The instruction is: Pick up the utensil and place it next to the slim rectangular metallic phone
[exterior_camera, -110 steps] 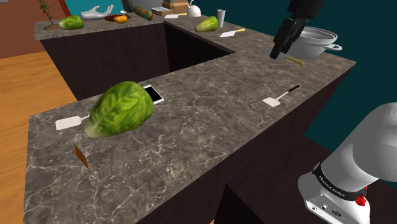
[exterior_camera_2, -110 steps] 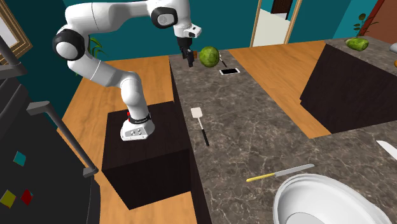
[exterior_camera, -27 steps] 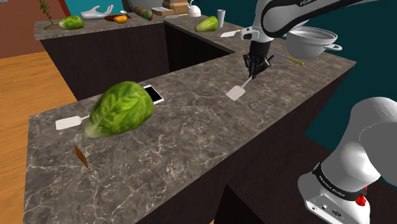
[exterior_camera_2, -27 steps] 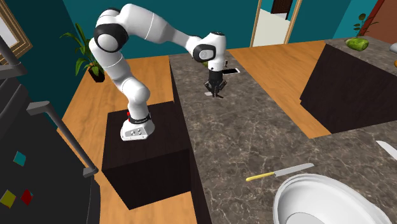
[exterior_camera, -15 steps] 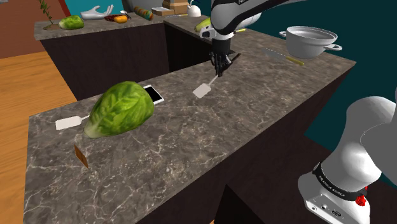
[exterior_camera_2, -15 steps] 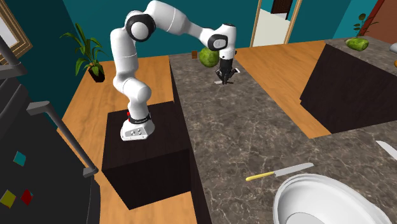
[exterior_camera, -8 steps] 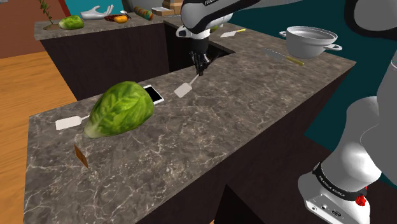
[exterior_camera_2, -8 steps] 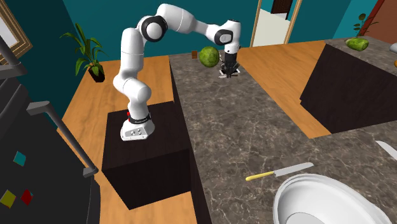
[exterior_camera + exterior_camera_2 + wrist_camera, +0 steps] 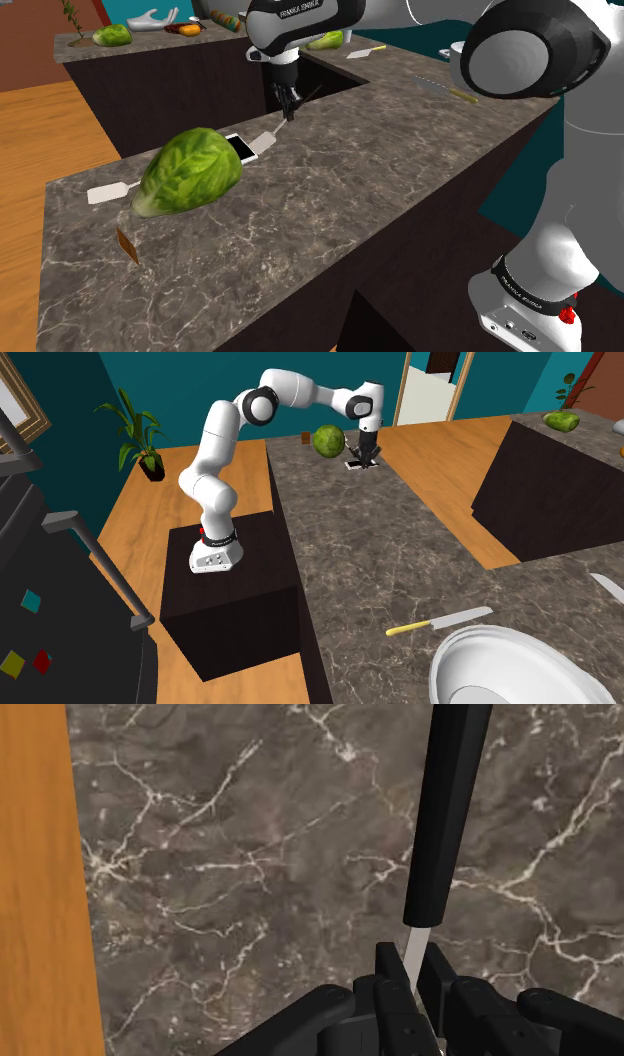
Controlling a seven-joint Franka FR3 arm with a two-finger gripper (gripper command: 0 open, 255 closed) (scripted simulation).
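My black gripper (image 9: 288, 104) is shut on a spatula with a white blade (image 9: 263, 143) and a black handle (image 9: 445, 814). In the wrist view the fingers (image 9: 392, 979) clasp the thin white shaft just below the handle. The spatula hangs tilted, its blade low over the dark marble counter (image 9: 330, 190), right beside the slim white-rimmed black phone (image 9: 240, 148). I cannot tell whether the blade touches the counter. The phone lies partly tucked behind a big green lettuce (image 9: 188, 170). From the second exterior view the gripper (image 9: 362, 456) hangs over the phone (image 9: 357, 464), next to the lettuce (image 9: 326, 440).
A second white spatula (image 9: 108, 192) and a small brown piece (image 9: 127, 245) lie at the shoulder view's left, near the lettuce. A yellow-handled knife (image 9: 440, 622) and a white pot (image 9: 505, 667) sit at the counter's other end. A gap (image 9: 300, 75) opens behind the phone.
The arm has carried the spatula further to the shoulder view's left, from mid-counter to right beside the phone. The grip has stayed shut on it.
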